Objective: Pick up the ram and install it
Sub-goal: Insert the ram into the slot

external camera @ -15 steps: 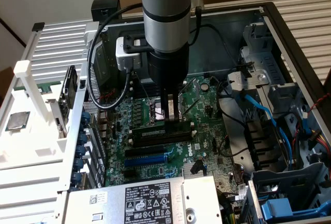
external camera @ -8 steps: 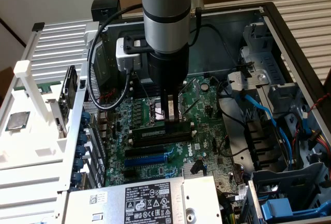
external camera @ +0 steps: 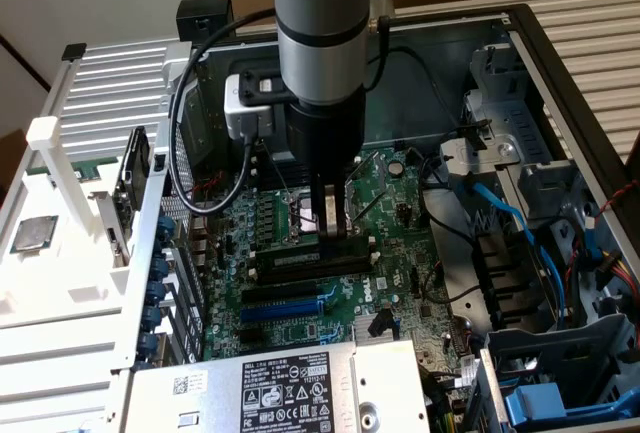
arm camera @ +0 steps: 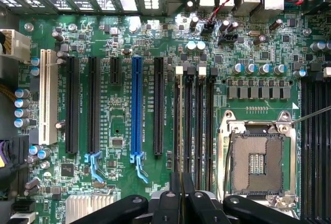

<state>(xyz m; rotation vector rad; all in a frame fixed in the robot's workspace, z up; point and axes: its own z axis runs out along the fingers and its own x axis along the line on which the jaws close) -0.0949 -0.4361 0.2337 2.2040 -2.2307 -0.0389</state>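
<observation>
Far at the exterior view's left, outside the case: a white rack (external camera: 60,183) carrying a square silver chip (external camera: 33,234), well apart from the work. Then the perforated side wall (external camera: 160,253) of the open case (external camera: 560,91), upright, closing that side off. Just inside it, a black cable (external camera: 178,143) looping down from the wrist and back up, hanging near the wall and crowding the narrow room between wall and arm (external camera: 320,23)

Centre: arm reaching straight down over the green motherboard (external camera: 395,198). Gripper (external camera: 335,236) drawn narrow, pinching the top edge of the ram (external camera: 295,258). Ram standing on edge along the bank of black memory slots (external camera: 300,275), between the open processor socket (external camera: 303,215) and the blue expansion slot (external camera: 285,305); seated home or not, impossible to tell. From the wrist view, same grip: gripper (arm camera: 181,178) nearly closed, ram (arm camera: 180,125) edge-on as a thin line over the one of the memory slots (arm camera: 199,125) nearest the blue expansion slot (arm camera: 136,105), processor socket (arm camera: 256,162) on the far side. Toward the exterior camera, a boxy power supply (external camera: 290,383) walling in the board's near edge

Right: open board first, then black wires (external camera: 450,253), blue cables (external camera: 505,218) and grey drive cages (external camera: 500,143) packed against the case's right side; little free room there
</observation>
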